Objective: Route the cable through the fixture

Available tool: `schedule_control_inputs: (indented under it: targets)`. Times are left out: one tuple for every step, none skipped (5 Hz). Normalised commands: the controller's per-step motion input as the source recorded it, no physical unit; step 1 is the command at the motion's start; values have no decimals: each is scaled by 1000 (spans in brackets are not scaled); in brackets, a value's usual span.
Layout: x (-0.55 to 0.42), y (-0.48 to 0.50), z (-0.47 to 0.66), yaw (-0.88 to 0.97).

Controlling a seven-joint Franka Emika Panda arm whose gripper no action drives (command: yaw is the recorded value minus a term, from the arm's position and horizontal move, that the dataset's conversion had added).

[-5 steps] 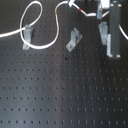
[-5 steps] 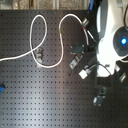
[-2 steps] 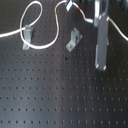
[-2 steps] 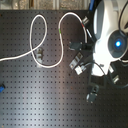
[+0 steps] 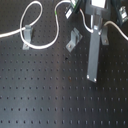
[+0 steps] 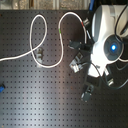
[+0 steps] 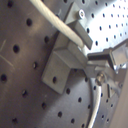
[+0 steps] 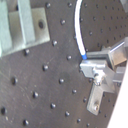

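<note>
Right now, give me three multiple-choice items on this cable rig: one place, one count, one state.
1. In the first exterior view, the thin white cable loops at the:
A. upper left
B. lower right
C. lower centre

2. Grey metal bracket fixtures on the black perforated board in the first exterior view:
A. none
B. three
C. five

3. The pincer is:
A. open and empty
B. shut on the cable
C. out of view

A: the loop curls above the left bracket.
B: three brackets stand there.
B: both wrist views show the cable clamped.
</note>
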Motion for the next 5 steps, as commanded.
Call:
schedule_control_inputs:
  targets:
    - [-95, -51, 387, 91]
    - [-186, -219, 452, 0]
    - [-220, -85, 498, 0]
    - [-158, -417, 555, -557]
    - [-119, -294, 84, -591]
